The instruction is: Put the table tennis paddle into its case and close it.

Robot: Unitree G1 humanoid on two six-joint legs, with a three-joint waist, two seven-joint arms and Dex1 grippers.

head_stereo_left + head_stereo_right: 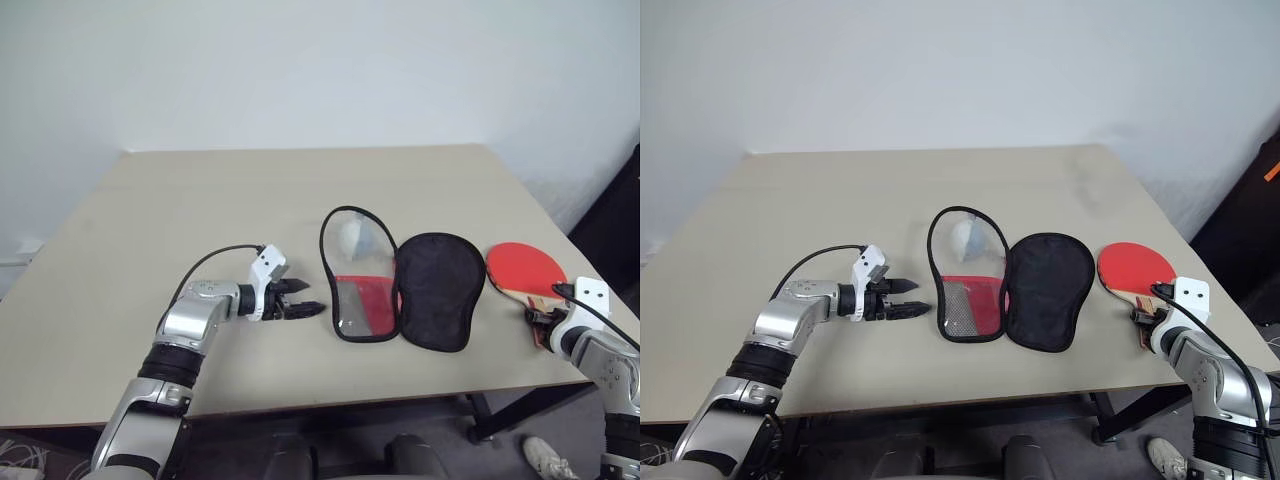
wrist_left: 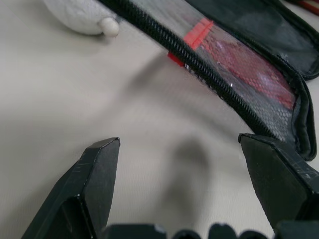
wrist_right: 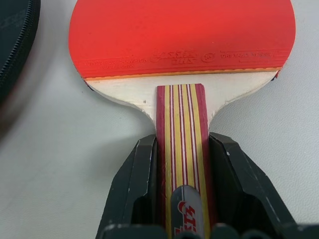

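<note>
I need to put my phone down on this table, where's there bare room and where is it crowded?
Bare room: the whole far half of the table behind the case, and the near left corner outside the left gripper. Crowded: the near right, where the case lies open beside the paddle, its handle between the right gripper fingers.

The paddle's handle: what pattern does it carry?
Lengthwise red and yellow stripes on the handle, clearest in the right wrist view.

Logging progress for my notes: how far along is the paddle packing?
Done: black-and-red fabric zip case lies unzipped and open. In hand: right gripper is shut on the red-faced table tennis paddle by its striped wooden handle, on the table. Left: insert paddle, zip shut.
</note>
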